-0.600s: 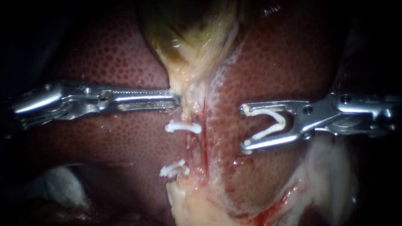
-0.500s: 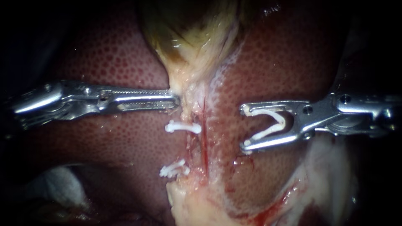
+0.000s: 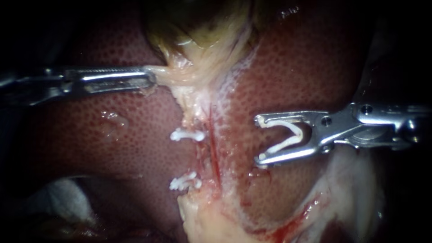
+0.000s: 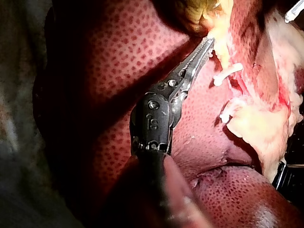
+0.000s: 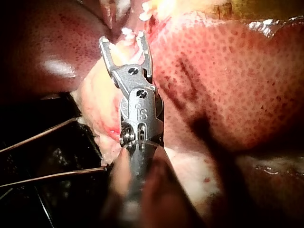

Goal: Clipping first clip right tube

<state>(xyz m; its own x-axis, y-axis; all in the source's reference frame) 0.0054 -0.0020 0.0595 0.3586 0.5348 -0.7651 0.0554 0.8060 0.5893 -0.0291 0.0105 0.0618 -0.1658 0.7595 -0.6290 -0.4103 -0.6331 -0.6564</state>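
Here, the left instrument (image 3: pixel 150 79) is seen coming in over the liver (image 3: pixel 103 135), and its jaws are clamped on a pale strand (image 3: pixel 170 74) at the narrow end of the gallbladder (image 3: pixel 198 31). The strand is drawn out sideways from the gallbladder toward the jaws. In the left wrist view the same toothed jaws (image 4: pixel 206 45) are seen lying together, with their tips buried in the pale tissue just below the gallbladder (image 4: pixel 199 9).

The right instrument (image 3: pixel 258 138) is held over the liver. Its jaws are spread wide, and an open clip (image 3: pixel 299 133), white and bent like a V, is seated between them, with one leg lying against each jaw. In the right wrist view the spread jaws (image 5: pixel 122 39) are pointed at the pale band of tissue ahead of them.

The right tube (image 3: pixel 212 150) is seen as a thin red line that runs down the pale band between the two instruments. It is not touched by the open clip, which is held near it with bare liver and pale tissue between.

Two closed white clips are set across the pale tissue just beside the tube, on the side of the left instrument: an upper clip (image 3: pixel 186 134) and a lower clip (image 3: pixel 184 182). Both are also shown in the left wrist view, beside the jaws.
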